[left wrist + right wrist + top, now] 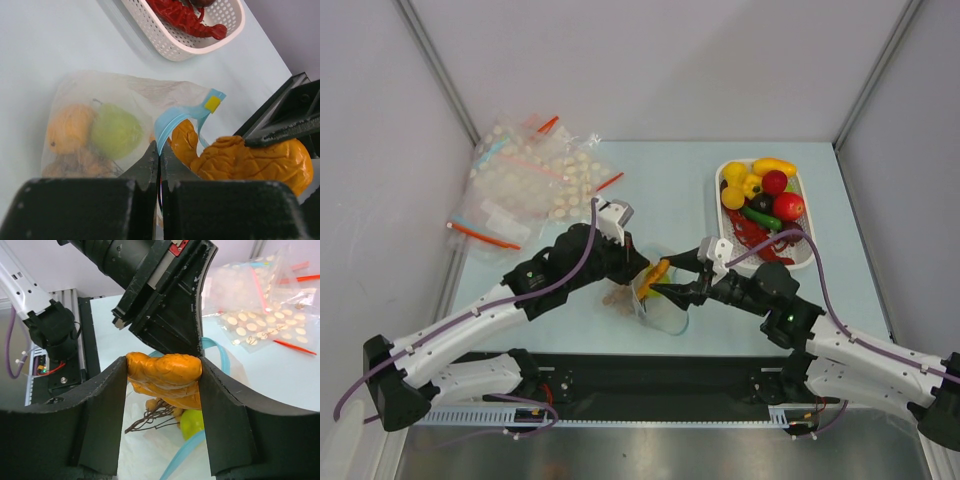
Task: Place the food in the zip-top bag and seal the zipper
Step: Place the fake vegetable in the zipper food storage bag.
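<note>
The zip-top bag (662, 310) lies near the table's front, mouth raised. My left gripper (636, 268) is shut on its light blue zipper (172, 120) and pinches one lip between the jaws (159, 150). Through the clear plastic (125, 95) I see a green fruit (115, 131) and an orange one (70, 127). My right gripper (162, 372) is shut on a knobbly orange food piece (167, 371), held at the bag's mouth right by the left jaws. More food (763, 195), in yellow, red, green and dark colours, fills the white tray (190, 50).
A heap of other clear bags (525, 185), several with red strips, lies at the back left. The tray (811, 235) stands at the right, close to the side wall. Both arms meet over the bag near the front edge.
</note>
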Robot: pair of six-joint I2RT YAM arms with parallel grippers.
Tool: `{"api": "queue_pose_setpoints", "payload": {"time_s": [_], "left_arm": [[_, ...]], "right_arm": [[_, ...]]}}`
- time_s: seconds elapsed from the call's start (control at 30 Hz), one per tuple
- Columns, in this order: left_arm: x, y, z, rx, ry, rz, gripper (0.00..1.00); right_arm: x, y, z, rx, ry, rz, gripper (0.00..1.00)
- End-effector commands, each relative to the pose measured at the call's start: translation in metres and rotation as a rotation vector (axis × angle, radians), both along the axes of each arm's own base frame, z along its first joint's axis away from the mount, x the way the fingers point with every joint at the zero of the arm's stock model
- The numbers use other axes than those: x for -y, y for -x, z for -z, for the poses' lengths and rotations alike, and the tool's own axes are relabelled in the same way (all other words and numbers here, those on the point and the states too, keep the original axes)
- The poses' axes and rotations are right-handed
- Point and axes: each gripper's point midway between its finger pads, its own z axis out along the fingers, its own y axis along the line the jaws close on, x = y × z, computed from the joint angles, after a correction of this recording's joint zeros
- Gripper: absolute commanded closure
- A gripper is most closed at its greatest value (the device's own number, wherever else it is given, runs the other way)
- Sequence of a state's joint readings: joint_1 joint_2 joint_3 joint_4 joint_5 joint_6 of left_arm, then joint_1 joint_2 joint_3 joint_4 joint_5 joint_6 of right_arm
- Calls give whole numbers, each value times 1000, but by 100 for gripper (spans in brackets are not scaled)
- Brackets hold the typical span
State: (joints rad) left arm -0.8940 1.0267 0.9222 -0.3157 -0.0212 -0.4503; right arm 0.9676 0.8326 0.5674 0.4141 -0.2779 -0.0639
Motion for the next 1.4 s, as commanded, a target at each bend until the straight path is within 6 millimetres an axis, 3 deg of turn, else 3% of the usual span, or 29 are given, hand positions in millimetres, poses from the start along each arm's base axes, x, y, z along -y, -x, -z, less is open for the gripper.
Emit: {"api": "queue_pose_setpoints", "payload": {"time_s": [0.0,0.2,0.23,0.3,0.33,0.67,0.97,1.1,1.23,1.37], "left_arm": [[9,4,-36,70,95,60,98],[15,22,-48,61,156,150,98],[17,26,-51,55,166,174,98],[19,36,-58,48,194,218,97],[18,38,-62,52,205,223,96],[7,48,-85,89,274,220,96],[8,32,-72,90,221,161,97],[7,29,-70,89,207,147,98],[0,23,-68,102,187,100,98],[-17,1,-56,109,128,-56,98]], "right_arm": [[4,-4,-15,69,-20,36,76],[11,-14,-1,145,-6,100,76],[12,-15,-7,170,-38,108,77],[14,-16,4,184,-39,118,76],[15,-16,-3,205,-74,123,76],[5,-15,14,195,-69,54,70],[-15,18,16,179,-70,-176,64],[-17,15,19,168,-54,-170,64],[-11,12,13,175,-72,-128,53],[1,9,-2,165,-114,-74,47]]}}
